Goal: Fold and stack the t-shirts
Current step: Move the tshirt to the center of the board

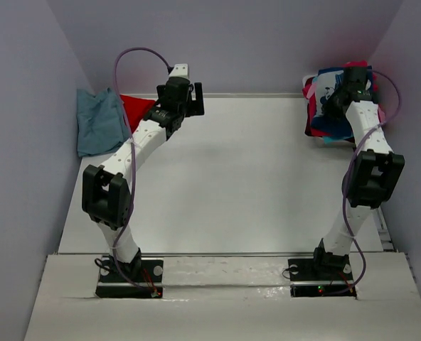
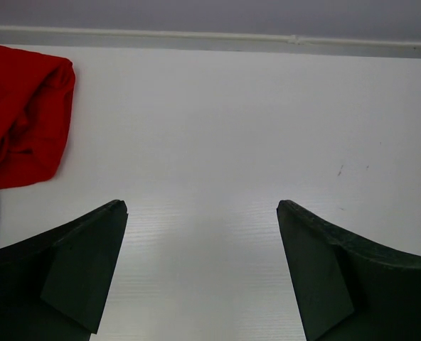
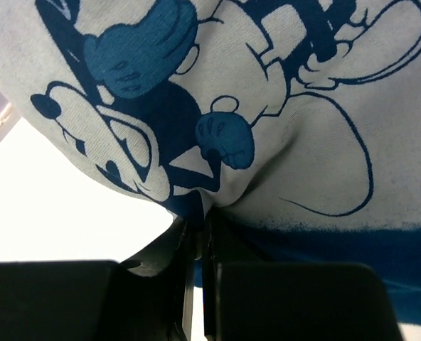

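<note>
The navy tee with the white cartoon-mouse print (image 3: 303, 142) lies on top of a crumpled heap of t-shirts (image 1: 316, 122) at the far right corner of the white table (image 1: 246, 177), with magenta and turquoise cloth showing at the heap's edges. The right gripper (image 3: 196, 238) is down on this heap, its jaws pressed together on a fold of the printed cloth. At the far left corner, a dusty blue-grey tee (image 1: 100, 124) lies flattened against the wall, and a red tee (image 2: 22, 114) lies just beside it. The left gripper (image 2: 202, 209) hovers over bare table near the red tee, jaws spread wide apart and holding nothing.
</note>
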Controlling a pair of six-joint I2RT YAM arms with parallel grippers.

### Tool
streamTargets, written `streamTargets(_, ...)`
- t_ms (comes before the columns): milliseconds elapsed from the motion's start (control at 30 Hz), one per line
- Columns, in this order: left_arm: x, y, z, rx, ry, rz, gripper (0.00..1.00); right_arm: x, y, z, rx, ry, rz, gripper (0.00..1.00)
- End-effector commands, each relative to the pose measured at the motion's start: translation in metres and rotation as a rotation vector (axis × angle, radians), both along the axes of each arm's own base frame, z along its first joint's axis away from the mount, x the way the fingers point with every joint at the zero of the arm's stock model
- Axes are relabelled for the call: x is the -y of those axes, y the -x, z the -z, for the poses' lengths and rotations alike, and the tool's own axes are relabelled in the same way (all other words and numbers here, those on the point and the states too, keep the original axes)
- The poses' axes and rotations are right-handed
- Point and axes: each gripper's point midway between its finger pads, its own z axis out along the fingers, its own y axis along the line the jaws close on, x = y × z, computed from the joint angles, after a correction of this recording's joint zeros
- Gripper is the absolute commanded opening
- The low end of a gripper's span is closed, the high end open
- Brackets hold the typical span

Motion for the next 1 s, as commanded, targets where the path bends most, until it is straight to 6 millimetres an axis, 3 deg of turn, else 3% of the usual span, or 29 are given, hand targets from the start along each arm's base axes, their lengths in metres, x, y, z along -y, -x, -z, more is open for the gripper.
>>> streamTargets(0,0.004,-0.005,-0.018,0.045,0.029,0.009,0.99,-0.010,0.007,-0.052,0.090,-0.001,-0.068,0.07)
streamTargets(100,-0.001,-0.004,-0.019,0.055,0.033,-0.014,0.99,-0.035,0.019,-0.084,0.184,-0.024,-0.150,0.07)
streamTargets(200,0.000,-0.003,-0.038,0.119,0.075,-0.015,0.99,-0.064,0.038,-0.106,0.248,-0.069,-0.243,0.07)
streamTargets(333,0.003,-0.004,-0.048,0.127,0.088,-0.004,0.99,-0.089,0.056,-0.122,0.277,-0.089,-0.316,0.07)
streamTargets(367,0.003,-0.004,-0.046,0.114,0.082,-0.002,0.99,-0.107,0.066,-0.130,0.286,-0.099,-0.365,0.07)
streamTargets(400,0.003,-0.003,-0.049,0.118,0.085,-0.001,0.99,-0.108,0.066,-0.130,0.286,-0.101,-0.368,0.07)
streamTargets(433,0.003,-0.002,-0.048,0.117,0.087,0.001,0.99,-0.124,0.076,-0.142,0.312,-0.097,-0.414,0.07)
streamTargets(633,0.001,0.007,-0.050,0.127,0.090,0.017,0.99,-0.176,0.125,-0.190,0.424,-0.063,-0.565,0.07)
streamTargets(667,0.002,0.008,-0.050,0.123,0.090,0.020,0.99,-0.195,0.135,-0.196,0.440,-0.067,-0.624,0.07)
streamTargets(833,-0.003,0.016,-0.050,0.117,0.086,0.015,0.99,-0.241,0.176,-0.222,0.534,-0.065,-0.812,0.07)
streamTargets(867,-0.004,0.017,-0.049,0.115,0.084,0.011,0.99,-0.242,0.179,-0.225,0.548,-0.064,-0.828,0.07)
streamTargets(967,-0.007,0.019,-0.049,0.115,0.085,-0.001,0.99,-0.246,0.177,-0.210,0.508,-0.047,-0.846,0.07)
